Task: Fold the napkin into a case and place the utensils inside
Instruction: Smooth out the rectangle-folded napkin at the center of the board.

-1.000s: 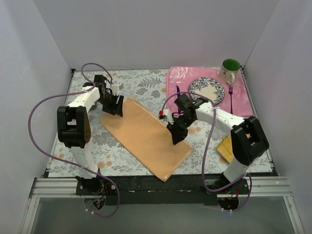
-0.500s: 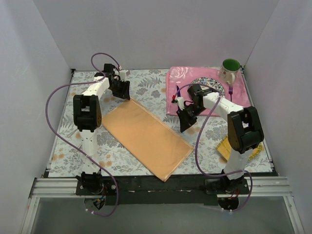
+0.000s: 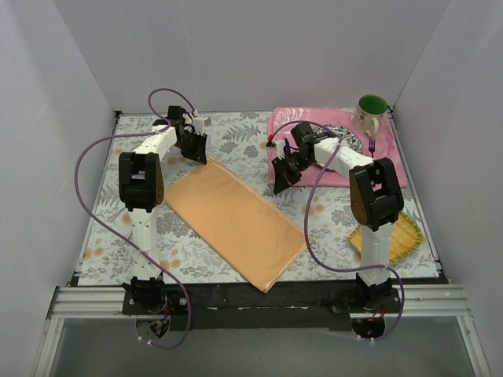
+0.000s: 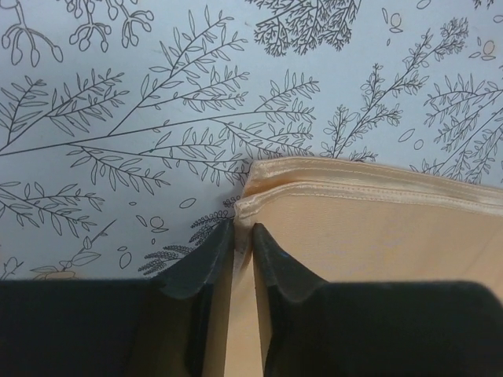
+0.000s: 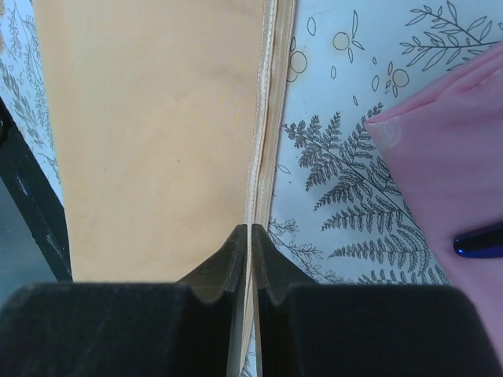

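Observation:
The peach-orange napkin (image 3: 236, 220) lies flat on the table, folded to a long slanted rectangle; no case is in view. My left gripper (image 3: 196, 151) hovers at its far corner. In the left wrist view the jaws (image 4: 242, 228) stand a narrow gap apart over the napkin's (image 4: 369, 236) hemmed edge. My right gripper (image 3: 279, 187) hangs between the napkin and the pink placemat (image 3: 393, 161), shut with nothing in it (image 5: 250, 229); the napkin's (image 5: 157, 133) hem runs below it. The purple fork (image 3: 371, 146) lies right of the plate. The knife's tip (image 5: 478, 242) shows on the placemat.
A patterned plate (image 3: 339, 145) sits on the placemat, partly behind my right arm, with a green-lined mug (image 3: 371, 110) at the far right corner. A yellow ribbed mat (image 3: 397, 236) lies by the right arm's base. White walls close in three sides.
Both grippers have moved: the left went to the far corner and its jaws narrowed, the right drew back toward the placemat. The napkin has not moved.

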